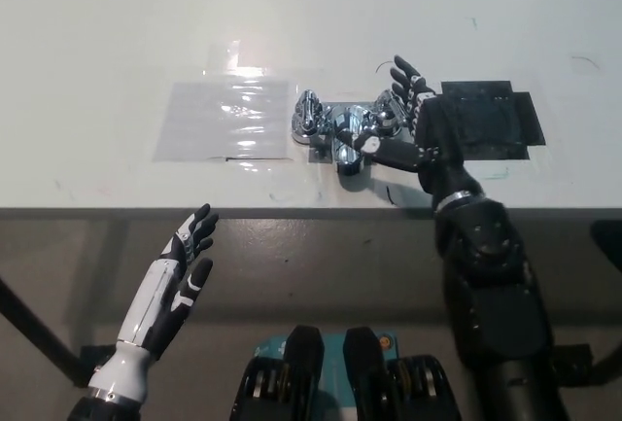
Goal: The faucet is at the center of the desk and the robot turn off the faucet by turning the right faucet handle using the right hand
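A chrome faucet point(342, 134) stands on the white desk point(117, 42) at its middle, spout pointing toward me. Its left handle point(308, 113) stands free. My black right hand point(413, 124) lies against the right handle point(383, 115), fingers spread over and past it and the thumb reaching under toward the spout; much of the handle is hidden by the hand. The forearm point(481, 275) comes up from below. My white left hand point(185, 256) rests open below the desk's front edge at lower left.
A shiny clear sheet point(224, 120) is taped to the desk left of the faucet. A black patch point(491, 120) lies right of the faucet, behind my right hand. The desk's front edge point(243, 212) runs across the picture.
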